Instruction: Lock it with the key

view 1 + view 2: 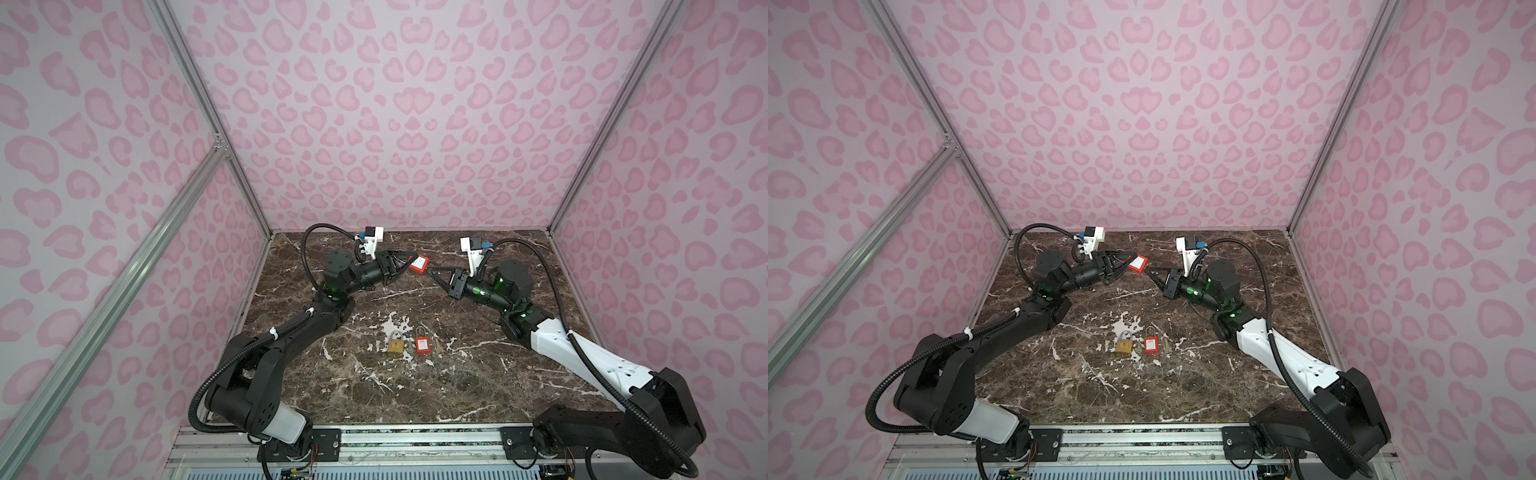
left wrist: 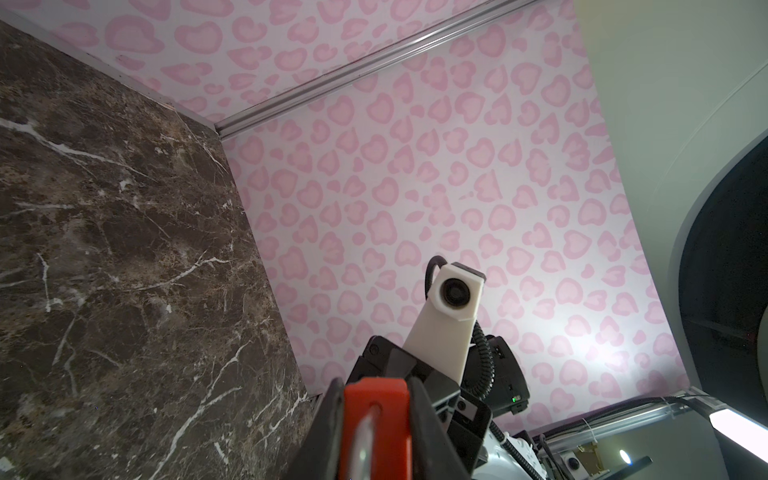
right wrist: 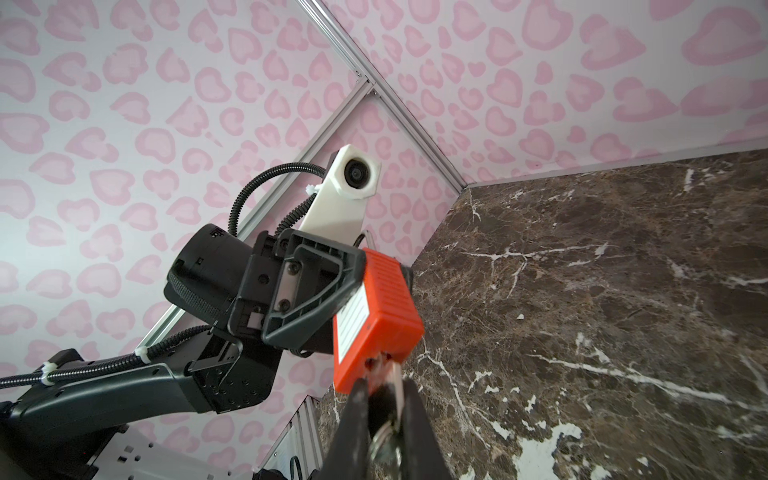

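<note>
Cameras: two overhead, two on wrists.
Both top views look steeply down from the front edge over the whole marble table [image 1: 374,395]; each wrist view sits very close, seemingly tilted sideways, and both share the red padlock [image 3: 386,299].

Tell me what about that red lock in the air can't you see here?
- Shackle: the left gripper hides it in the right wrist view; the left wrist view's bottom edge cuts it off.
- Key: its blade is sunk in the lock, right wrist view.
- Label print: blurred there, too small in both top views.
</note>
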